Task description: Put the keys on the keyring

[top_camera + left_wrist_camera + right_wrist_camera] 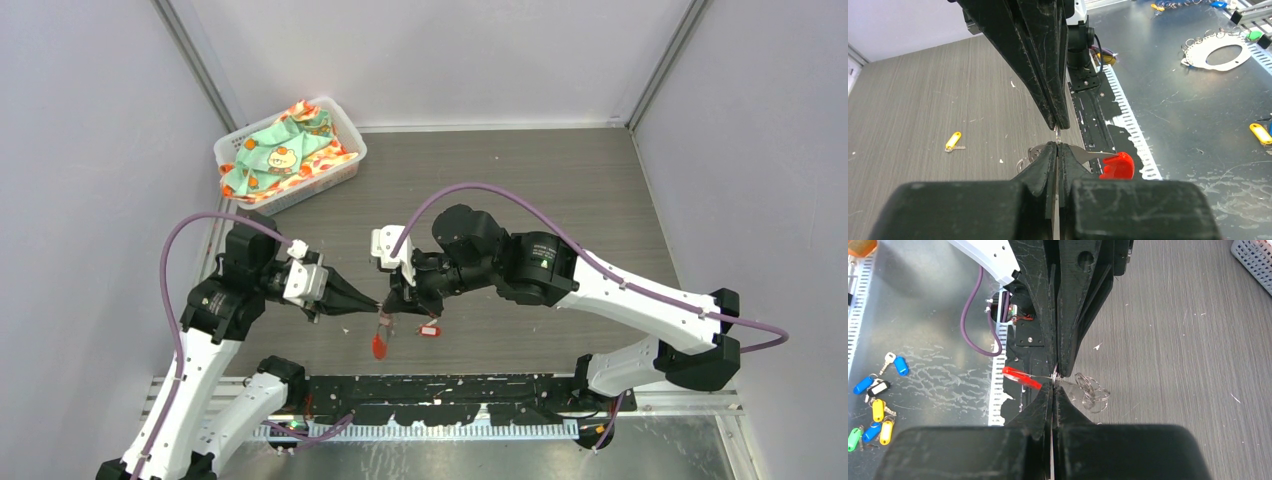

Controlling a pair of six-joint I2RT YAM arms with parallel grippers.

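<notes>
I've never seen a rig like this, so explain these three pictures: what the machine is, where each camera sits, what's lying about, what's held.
Two robot arms are bolted to the near edge of a table, each ending in a two-finger gripper. The wide picture looks down from above and behind them; the other two come from cameras on the wrists, each showing its own black fingers at the bottom and the other arm's at the top. The left gripper and right gripper meet tip to tip, both shut on the keyring, whose red part and wire loops stick out beside them. On the table lie a red-tagged key, a yellow-tagged key and a basket of patterned cloth. Spare coloured key tags lie on the metal surface past the table's edge.
</notes>
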